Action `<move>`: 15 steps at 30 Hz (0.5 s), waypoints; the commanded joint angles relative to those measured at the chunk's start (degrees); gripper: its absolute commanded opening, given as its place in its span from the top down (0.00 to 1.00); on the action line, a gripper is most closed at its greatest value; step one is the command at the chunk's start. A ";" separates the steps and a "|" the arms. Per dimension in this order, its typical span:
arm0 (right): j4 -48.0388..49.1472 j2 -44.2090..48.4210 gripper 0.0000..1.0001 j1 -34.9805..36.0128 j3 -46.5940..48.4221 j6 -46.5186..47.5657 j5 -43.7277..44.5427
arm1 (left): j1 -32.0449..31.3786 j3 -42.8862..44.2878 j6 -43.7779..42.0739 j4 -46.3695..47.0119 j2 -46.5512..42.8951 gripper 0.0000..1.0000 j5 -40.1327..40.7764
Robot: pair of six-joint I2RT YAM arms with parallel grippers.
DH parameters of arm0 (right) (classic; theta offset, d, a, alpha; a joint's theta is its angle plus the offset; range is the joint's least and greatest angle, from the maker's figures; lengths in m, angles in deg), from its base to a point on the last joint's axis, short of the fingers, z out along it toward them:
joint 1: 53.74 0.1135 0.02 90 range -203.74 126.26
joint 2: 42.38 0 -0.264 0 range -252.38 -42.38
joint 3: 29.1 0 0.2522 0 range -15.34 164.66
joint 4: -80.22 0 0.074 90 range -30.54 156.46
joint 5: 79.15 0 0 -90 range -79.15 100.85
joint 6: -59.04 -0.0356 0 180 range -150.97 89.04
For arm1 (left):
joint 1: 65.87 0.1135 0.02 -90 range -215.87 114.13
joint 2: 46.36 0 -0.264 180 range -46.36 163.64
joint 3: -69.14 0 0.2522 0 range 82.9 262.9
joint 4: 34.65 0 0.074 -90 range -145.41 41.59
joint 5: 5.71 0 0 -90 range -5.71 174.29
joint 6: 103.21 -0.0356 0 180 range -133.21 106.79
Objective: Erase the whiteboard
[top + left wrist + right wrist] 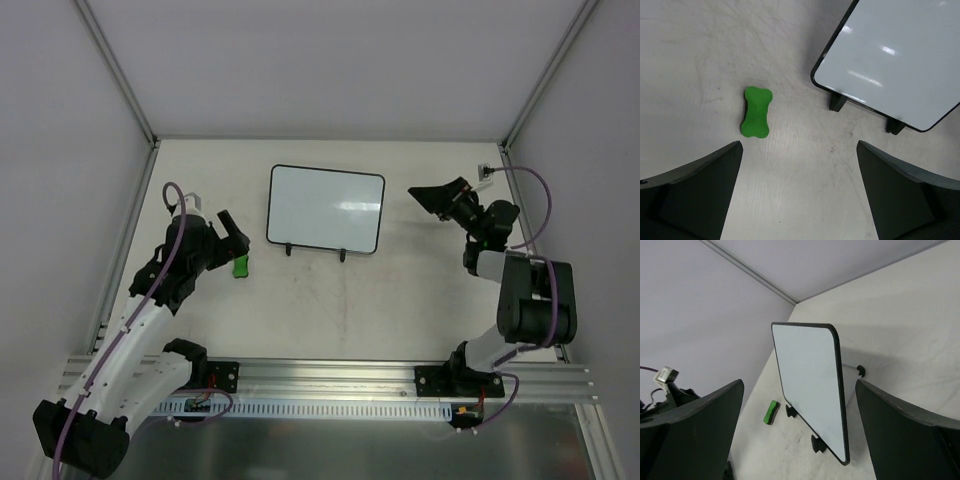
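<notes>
- Two grippers, both spread wide, nothing held: left gripper point(235, 232) over the green eraser point(240, 266), right gripper point(432, 198) near the tabletop's point(400, 290) right edge.
- Whiteboard point(325, 208) stands tilted mid-tabletop toward the far edge, blank, eraser just left, apart.

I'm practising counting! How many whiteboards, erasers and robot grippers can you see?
Whiteboards: 1, the whiteboard
Erasers: 1, the green eraser
Grippers: 2, the left gripper and the right gripper
Total: 4

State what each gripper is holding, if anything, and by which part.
Nothing is held. The left gripper is open near the green eraser; the right gripper is open beside the whiteboard.
</notes>
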State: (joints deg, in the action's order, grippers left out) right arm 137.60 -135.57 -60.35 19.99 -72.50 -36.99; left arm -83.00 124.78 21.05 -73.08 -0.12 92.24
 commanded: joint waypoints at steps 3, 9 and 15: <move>-25.12 22.10 0.01 0.81 -2.90 15.32 8.61 | 0.60 -0.93 0.54 0.76 -3.25 0.01 -1.97; -63.19 43.77 0.01 2.66 0.35 32.56 23.71 | 0.60 -1.46 -1.12 0.67 -5.98 0.01 -3.37; -75.08 56.96 0.01 2.66 -2.45 32.24 26.21 | 0.51 -3.21 -0.95 0.76 -10.54 0.01 -5.57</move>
State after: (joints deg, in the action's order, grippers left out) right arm 74.17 -81.21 -57.97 18.48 -43.08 -14.93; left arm -83.02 122.27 20.61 -73.10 -8.18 88.83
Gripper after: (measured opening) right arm 0.989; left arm 0.990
